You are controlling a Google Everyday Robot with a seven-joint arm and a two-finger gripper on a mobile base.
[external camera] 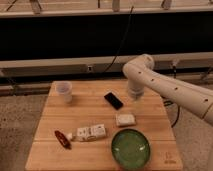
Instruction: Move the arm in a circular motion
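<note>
A: Where does the arm (172, 87) lie?

B: It enters from the right edge, runs up and to the left as a thick white tube with small dark dots, bends at a rounded joint above the far right part of the wooden worktop (45, 150), and turns downward.

A: And the pincer (135, 95)?

B: It hangs at the lower end of that downward segment, over the worktop's far right area. Whether it is apart or together cannot be told.

A: What lies nearest the pincer?

B: A black phone (113, 100), just to its left, flat on the wood. A small white packet (125, 119) sits nearer the camera, almost directly below the pincer.

A: Further off?

B: A green bowl (130, 147) stands beyond the packet, toward the near edge. Left of the bowl lies a white box (91, 132) with a dark red object (62, 139) past its left end. A pale cup (64, 91) stands upright well to the pincer's left, near the far left corner.
</note>
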